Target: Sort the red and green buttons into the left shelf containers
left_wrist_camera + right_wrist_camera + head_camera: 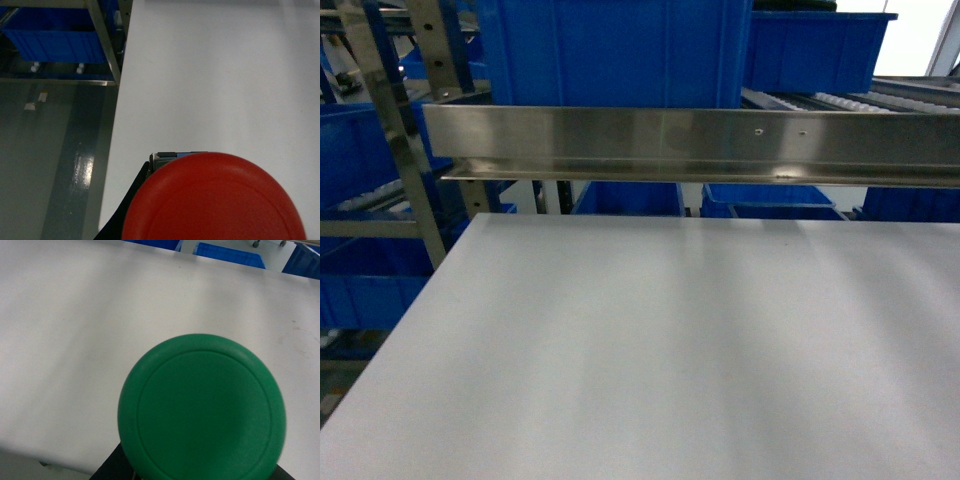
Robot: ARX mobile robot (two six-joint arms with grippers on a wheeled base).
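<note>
Filling the lower part of the left wrist view, the red button sits right under that camera, cap toward the lens, with a sliver of its grey-blue base showing just beyond the cap and a dark finger of the left claw curving up its near-left side. That closeness suggests the left claw is clamped on the button, though the jaws themselves are hidden behind the cap, so I cannot tell for sure. The right wrist view is the same story: the green button blocks the right claw, with only dark bits of the fingers peeking out below the cap. Clamped or not, I cannot tell.

Held cap-up like this, each button is probably gripped by its base, ready to be carried over and let go.

Out past each claw lies the bare white table. Beyond the left claw and off to its left, the table edge drops to a grey floor, with a metal rack leg and a blue bin farther out.

The head view shows neither claw nor button. It alone shows the steel shelf rail across the far table edge and the large deep blue bins above it, though the buttons belong in the left shelf containers.
</note>
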